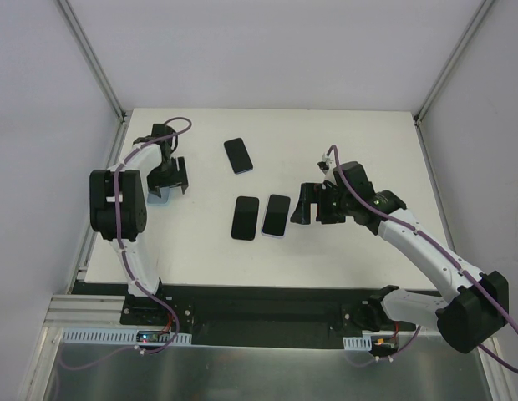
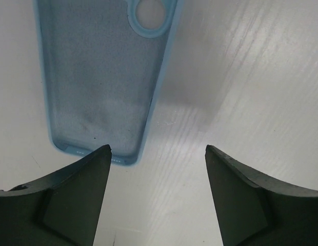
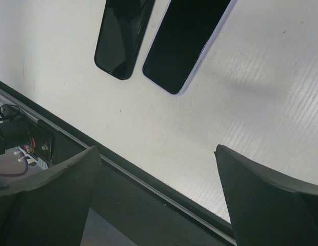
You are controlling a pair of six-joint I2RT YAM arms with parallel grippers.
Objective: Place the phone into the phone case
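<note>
A light blue phone case (image 2: 97,77) lies open side up on the white table, its camera hole at the far end. My left gripper (image 2: 158,148) is open and empty just above the case's near end, its left finger over the near corner. In the top view the left gripper (image 1: 169,185) hides most of the case. A phone with a lavender edge (image 1: 276,215) lies screen up mid-table, also in the right wrist view (image 3: 187,41). My right gripper (image 1: 306,205) is open and empty just right of it; it also shows in the right wrist view (image 3: 156,151).
A black phone (image 1: 245,217) lies beside the lavender-edged one, also seen by the right wrist (image 3: 123,36). A third black phone (image 1: 238,155) lies farther back. The table's near edge with a black rail (image 3: 148,189) runs under the right gripper. Grey walls enclose the table.
</note>
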